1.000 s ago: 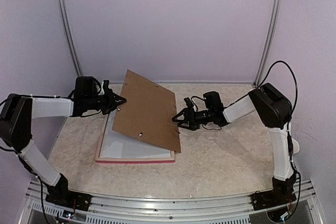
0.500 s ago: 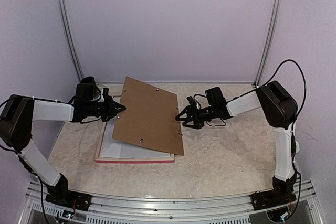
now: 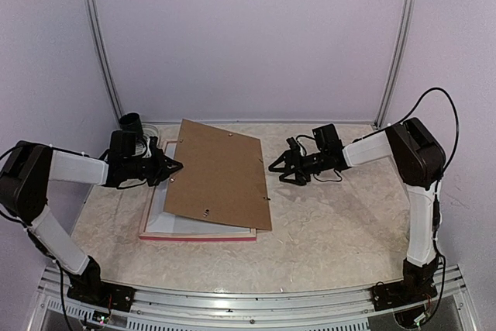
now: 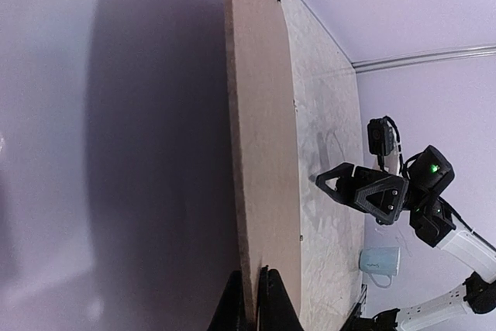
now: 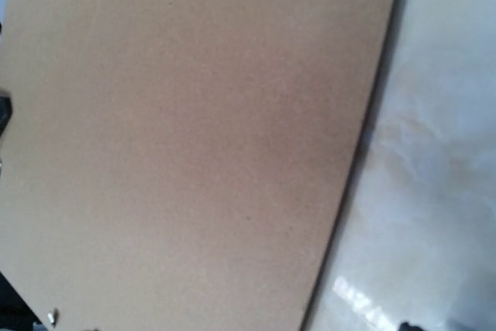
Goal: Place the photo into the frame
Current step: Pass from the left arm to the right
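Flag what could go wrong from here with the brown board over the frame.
The left claw pinches the backing board by one edge only. The right claw is open and apart from it, so the board could pivot or slip. The board sits skewed over the frame, overhanging its right side, so it may not seat.
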Controlling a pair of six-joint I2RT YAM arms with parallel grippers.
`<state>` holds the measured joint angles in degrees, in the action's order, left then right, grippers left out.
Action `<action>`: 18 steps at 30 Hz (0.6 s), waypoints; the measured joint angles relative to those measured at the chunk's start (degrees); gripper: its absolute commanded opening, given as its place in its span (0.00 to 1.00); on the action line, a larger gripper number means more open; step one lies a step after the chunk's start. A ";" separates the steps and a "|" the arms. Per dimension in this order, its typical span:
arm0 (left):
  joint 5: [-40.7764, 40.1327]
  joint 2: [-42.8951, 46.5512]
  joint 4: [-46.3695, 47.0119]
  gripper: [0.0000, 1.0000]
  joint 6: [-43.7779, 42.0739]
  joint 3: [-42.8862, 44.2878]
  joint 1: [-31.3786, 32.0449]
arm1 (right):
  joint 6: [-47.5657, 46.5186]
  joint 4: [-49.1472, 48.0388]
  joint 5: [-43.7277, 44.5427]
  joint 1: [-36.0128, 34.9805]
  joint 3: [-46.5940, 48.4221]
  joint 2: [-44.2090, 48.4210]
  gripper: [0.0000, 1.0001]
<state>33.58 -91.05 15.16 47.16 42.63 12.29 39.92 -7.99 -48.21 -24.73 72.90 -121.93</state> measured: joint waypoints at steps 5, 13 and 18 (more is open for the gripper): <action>-0.83 -1.33 0.81 0.00 -1.16 -1.03 -0.46 | 0.37 -0.07 -0.17 0.00 0.00 -0.46 0.82; -1.97 -5.46 2.45 0.09 -2.75 -1.40 -0.87 | 1.20 -0.15 -0.39 -0.33 0.94 -2.19 0.82; -2.16 -6.62 2.97 0.12 -3.32 -1.64 -1.09 | 1.99 -1.22 -1.09 -1.20 2.78 -3.98 0.82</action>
<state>31.42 -97.67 18.13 43.83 40.99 11.20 41.91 -9.21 -49.30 -25.93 75.68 -125.91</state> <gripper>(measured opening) 0.109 0.820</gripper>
